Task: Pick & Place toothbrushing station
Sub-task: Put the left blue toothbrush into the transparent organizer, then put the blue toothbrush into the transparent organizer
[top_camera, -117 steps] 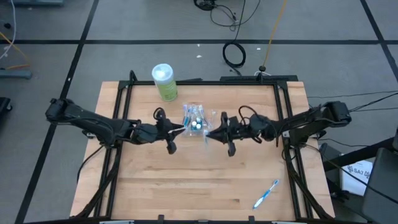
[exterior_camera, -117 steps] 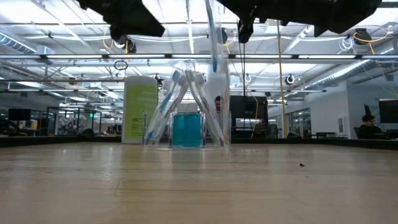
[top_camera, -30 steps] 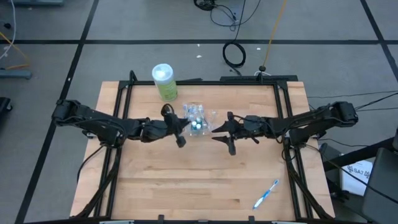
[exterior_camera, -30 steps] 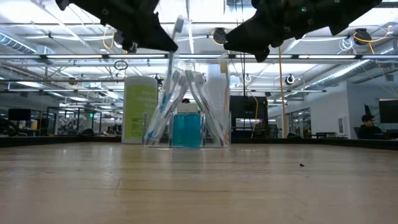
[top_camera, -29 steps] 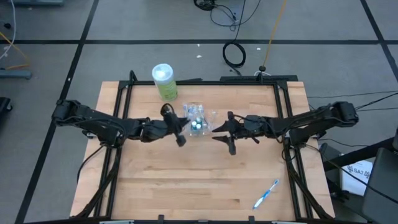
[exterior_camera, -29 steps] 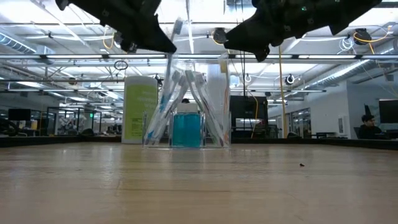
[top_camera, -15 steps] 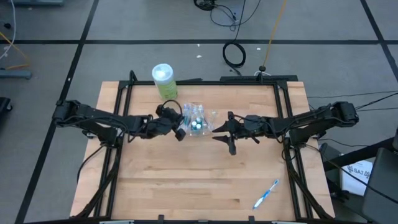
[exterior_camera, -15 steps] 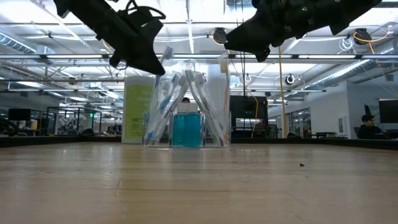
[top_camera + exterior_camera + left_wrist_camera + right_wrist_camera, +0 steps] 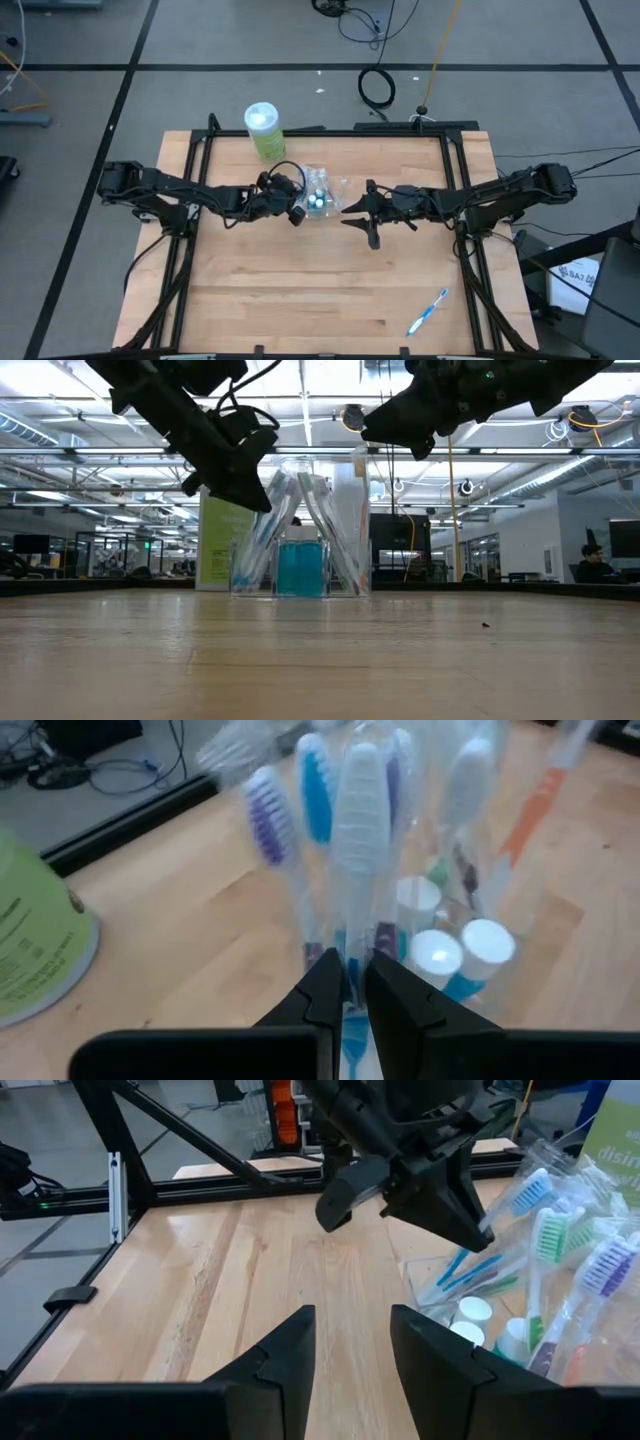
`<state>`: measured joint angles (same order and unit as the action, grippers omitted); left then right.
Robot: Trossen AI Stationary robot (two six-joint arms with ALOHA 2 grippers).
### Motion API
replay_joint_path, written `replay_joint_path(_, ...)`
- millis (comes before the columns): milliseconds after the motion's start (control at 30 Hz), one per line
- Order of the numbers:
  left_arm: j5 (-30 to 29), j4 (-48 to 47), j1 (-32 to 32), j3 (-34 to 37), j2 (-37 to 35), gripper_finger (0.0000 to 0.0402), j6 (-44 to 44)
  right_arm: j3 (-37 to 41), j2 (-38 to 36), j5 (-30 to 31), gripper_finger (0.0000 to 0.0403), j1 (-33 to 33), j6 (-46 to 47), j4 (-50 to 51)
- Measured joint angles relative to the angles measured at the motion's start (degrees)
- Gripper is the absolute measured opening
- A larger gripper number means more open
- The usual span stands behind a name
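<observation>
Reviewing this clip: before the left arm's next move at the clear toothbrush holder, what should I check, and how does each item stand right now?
1. Left end effector closed around a toothbrush in the clear holder: ok, fingers pinch a handle.
2. That toothbrush fully seated in the holder: cannot tell.
3. Holder upright on the table: ok in the low view.
4. Right end effector open, empty, clear of the holder: ok.
5. Blue toothbrush lying loose at the table's near right corner: not ok, not yet placed.
6. Green canister apart from the left arm: ok.
</observation>
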<state>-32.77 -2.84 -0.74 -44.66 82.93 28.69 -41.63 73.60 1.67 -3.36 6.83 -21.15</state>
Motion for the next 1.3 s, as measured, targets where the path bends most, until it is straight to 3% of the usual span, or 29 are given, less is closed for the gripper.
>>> replay_joint_path(333,-0.1,-0.9,0.5,0.0,0.0,0.004,0.3,0.0,0.0,-0.2,0.0123,-0.5,0.0,0.6)
replay_joint_path(667,2.5,-2.5,0.4,0.0,0.0,0.012,0.3,0.0,0.0,-0.3,0.0138,-2.0,-2.4,1.8)
replay_joint_path(833,5.8,-2.5,0.4,0.1,-1.3,0.0149,0.3,0.0,0.0,-1.8,0.0135,-2.4,2.7,5.8)
replay_joint_path(1067,5.8,-4.5,0.4,0.1,-2.1,0.0156,1.7,0.0,0.0,-1.8,0.0122,-6.9,16.6,16.3)
replay_joint_path(1300,5.8,-5.3,0.5,0.1,-2.1,0.0157,1.7,0.0,0.0,-5.1,0.0109,-14.4,39.8,27.7)
